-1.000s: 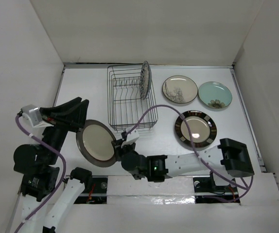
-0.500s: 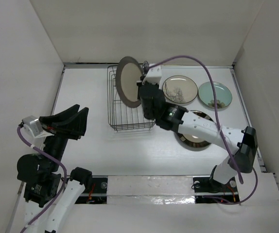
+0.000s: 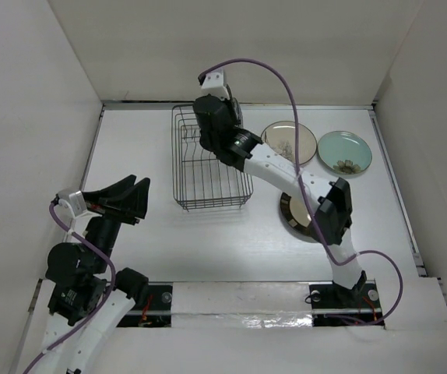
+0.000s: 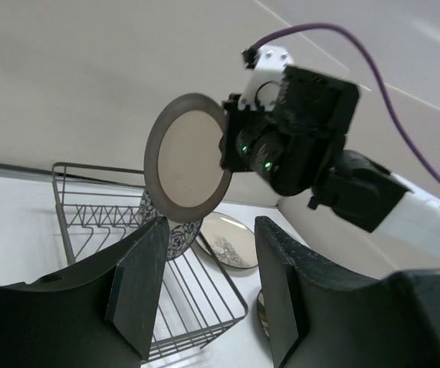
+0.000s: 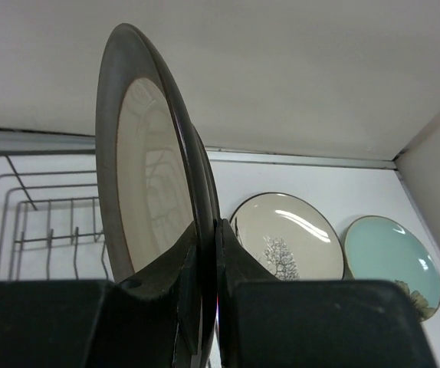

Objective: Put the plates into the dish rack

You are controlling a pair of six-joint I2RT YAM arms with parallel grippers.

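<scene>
Beige, brown-rimmed plate (image 5: 147, 192) stands upright, pinched by your right end effector (image 5: 207, 257) over the dish rack (image 3: 208, 178) at the worktop's (image 3: 130, 148) far edge; left end effector (image 4: 208, 284) partly open, empty.

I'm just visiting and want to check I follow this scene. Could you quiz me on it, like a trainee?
1. True or false: the left gripper holds a plate.
2. Which grips the beige plate: A left gripper, B right gripper?
3. How many plates lie flat on the table?
Key: 1 false, it is open and empty; 2 B; 3 three: branch plate, green plate, dark-rimmed plate.
</scene>
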